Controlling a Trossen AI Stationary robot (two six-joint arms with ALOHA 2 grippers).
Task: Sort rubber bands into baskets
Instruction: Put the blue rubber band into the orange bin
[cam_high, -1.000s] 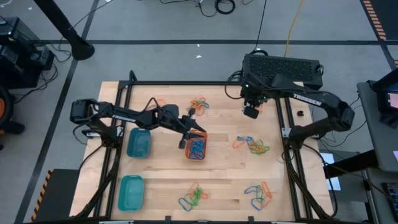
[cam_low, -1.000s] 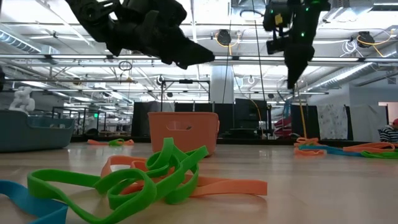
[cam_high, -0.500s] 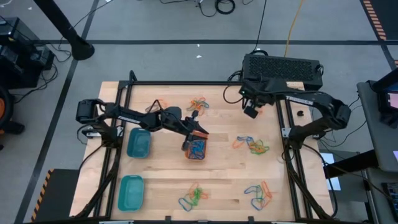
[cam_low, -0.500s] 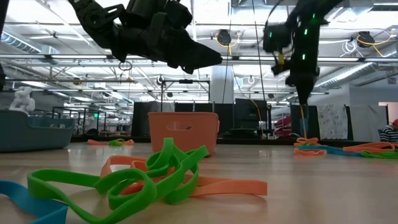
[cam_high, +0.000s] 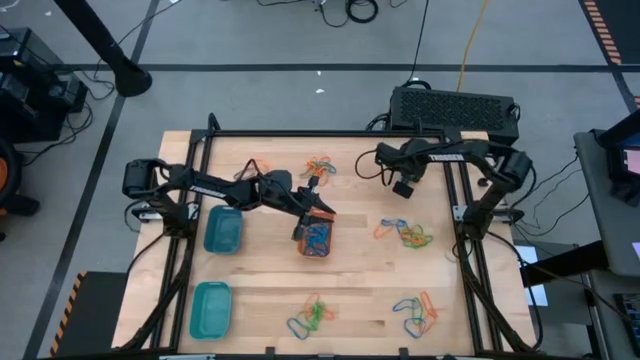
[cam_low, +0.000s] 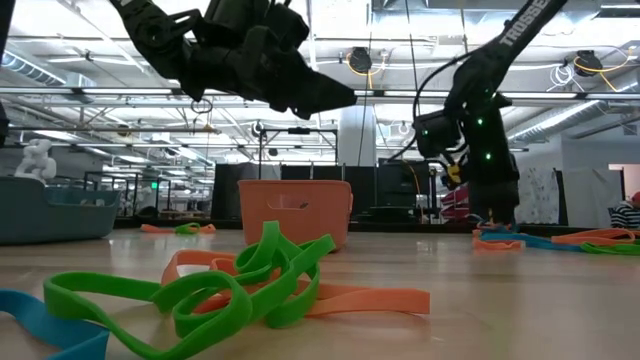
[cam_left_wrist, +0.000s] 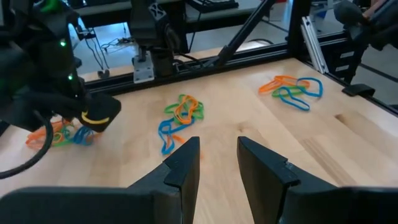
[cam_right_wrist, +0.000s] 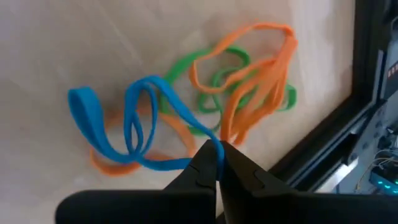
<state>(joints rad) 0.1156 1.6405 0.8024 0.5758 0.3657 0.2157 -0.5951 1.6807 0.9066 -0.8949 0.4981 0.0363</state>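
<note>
My right gripper (cam_right_wrist: 217, 151) is shut. It points steeply down just over a pile of blue, orange and green rubber bands (cam_right_wrist: 205, 106), which lies at the table's right (cam_high: 405, 233). In the low view the right gripper (cam_low: 492, 212) hangs low over that pile (cam_low: 505, 240). My left gripper (cam_left_wrist: 217, 155) is open with nothing between its fingers. It hovers over the far rim of the orange basket (cam_high: 315, 237), which holds several bands. A blue-teal basket (cam_high: 222, 229) and a teal basket (cam_high: 210, 308) stand at the left. My right gripper holds the blue band between its shut fingertips (cam_right_wrist: 208, 155), coming slanting from above.
More band piles lie at the far centre (cam_high: 320, 166), near centre (cam_high: 312, 315) and near right (cam_high: 416, 313). A black frame rail (cam_high: 462, 200) runs along the table's right side, close to my right arm. A dark box (cam_high: 455, 108) stands at the far right.
My right gripper has come down quickly from high above the table to just over the right-hand pile. It has tipped more steeply downward and stayed shut. My left arm has kept nearly still over the orange basket.
</note>
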